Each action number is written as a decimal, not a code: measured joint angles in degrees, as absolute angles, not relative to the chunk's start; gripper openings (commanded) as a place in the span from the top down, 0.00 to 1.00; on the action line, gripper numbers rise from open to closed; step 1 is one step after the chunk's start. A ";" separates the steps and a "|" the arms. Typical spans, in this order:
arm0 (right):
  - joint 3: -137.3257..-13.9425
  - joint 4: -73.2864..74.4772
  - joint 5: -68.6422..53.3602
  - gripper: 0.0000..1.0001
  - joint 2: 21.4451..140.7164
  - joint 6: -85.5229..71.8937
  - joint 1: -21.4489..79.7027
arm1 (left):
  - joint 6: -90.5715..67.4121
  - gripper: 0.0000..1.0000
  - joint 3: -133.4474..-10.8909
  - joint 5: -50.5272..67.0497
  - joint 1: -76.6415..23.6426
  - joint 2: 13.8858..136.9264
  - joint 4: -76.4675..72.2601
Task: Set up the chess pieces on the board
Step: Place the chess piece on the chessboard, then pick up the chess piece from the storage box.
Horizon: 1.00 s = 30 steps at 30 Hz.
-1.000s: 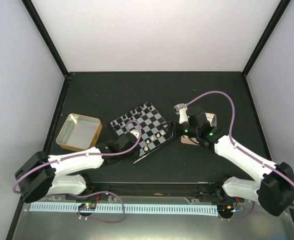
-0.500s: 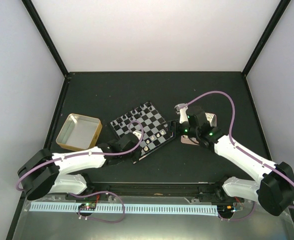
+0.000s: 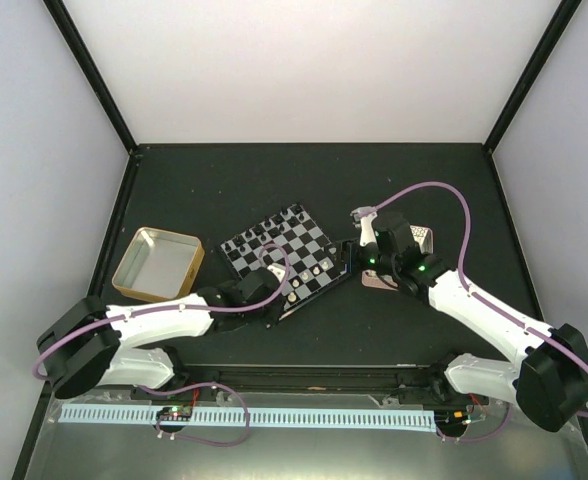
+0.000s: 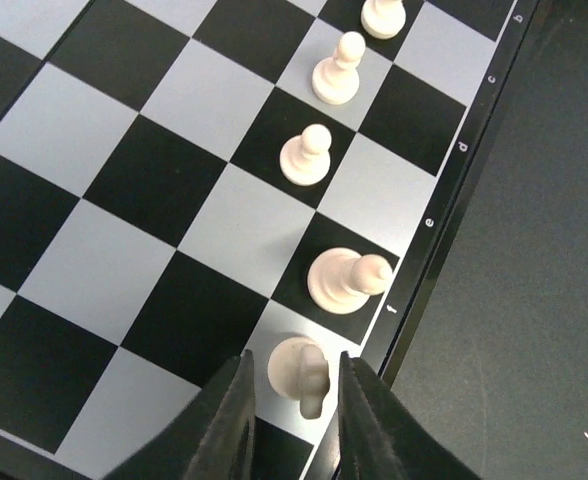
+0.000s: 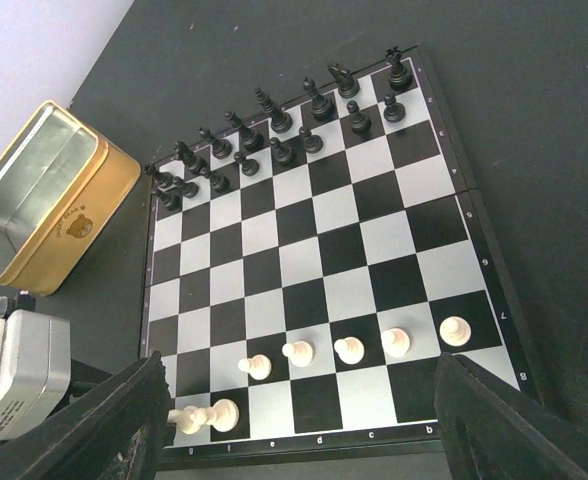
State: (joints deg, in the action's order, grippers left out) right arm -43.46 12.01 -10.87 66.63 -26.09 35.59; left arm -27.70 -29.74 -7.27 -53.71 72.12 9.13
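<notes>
The board (image 3: pixel 286 250) lies tilted at the table's middle. Black chess pieces (image 5: pixel 274 130) fill its two far rows. Several cream pawns (image 5: pixel 349 348) stand in a row near its near edge. My left gripper (image 4: pixel 294 405) is low over the board's near corner, its jaws a little apart on either side of a cream piece (image 4: pixel 299 372) standing on a pale edge square. Another cream piece (image 4: pixel 342 280) stands on the black square beside it. My right gripper (image 5: pixel 299 400) is wide open and empty, hovering by the board's right side (image 3: pixel 346 262).
A gold-sided metal tin (image 3: pixel 157 263) stands left of the board, open and showing nothing inside (image 5: pixel 44 190). A pink tray (image 3: pixel 377 283) lies under the right arm, mostly hidden. Black bars fence the table's back and sides.
My left arm has reached further right along the board's near edge. The right arm has hardly moved.
</notes>
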 measured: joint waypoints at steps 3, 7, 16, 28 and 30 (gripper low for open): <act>-43.46 12.21 -10.09 0.26 66.59 -26.61 35.59 | -27.68 0.62 -29.74 -7.40 -53.71 71.53 10.33; -43.48 14.15 -5.41 0.26 66.15 -28.75 35.44 | -27.64 0.50 -29.89 -7.70 -53.71 68.25 12.01; -43.57 22.28 5.15 0.42 70.41 -34.65 21.12 | -28.88 0.41 -31.48 -13.17 -53.23 55.88 13.54; -51.72 25.67 8.93 0.59 90.04 -35.16 16.34 | -30.26 0.40 -31.48 -14.96 -49.36 47.94 11.49; -52.62 25.65 9.50 0.60 92.18 -35.88 16.34 | -30.55 0.40 -31.48 -14.70 -48.99 47.81 11.44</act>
